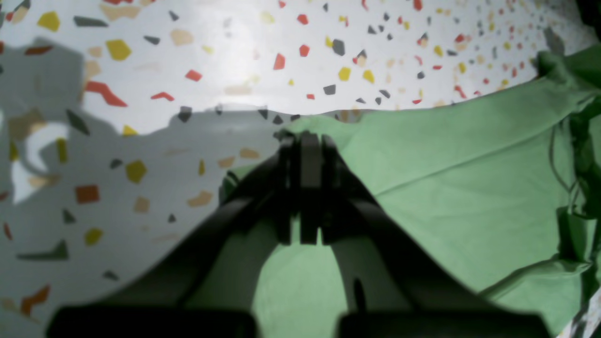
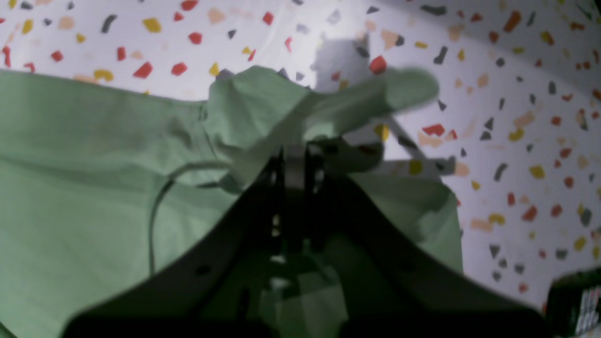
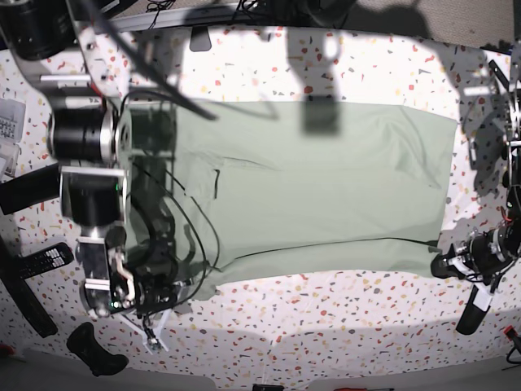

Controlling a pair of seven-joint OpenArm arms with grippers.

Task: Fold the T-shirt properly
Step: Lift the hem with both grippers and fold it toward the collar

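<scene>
Speckled terrazzo surface [image 3: 342, 314] carried the T-shirt [image 3: 326, 195], spread flat at its centre; the left gripper [image 1: 307, 141] and right gripper [image 2: 293, 155] were each clamped shut on its opposite edges.

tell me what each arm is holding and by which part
Both hold the shirt. The left gripper is shut on an edge at one end; the right gripper is shut on a bunched fold at the other end, which looks like a sleeve.
</scene>
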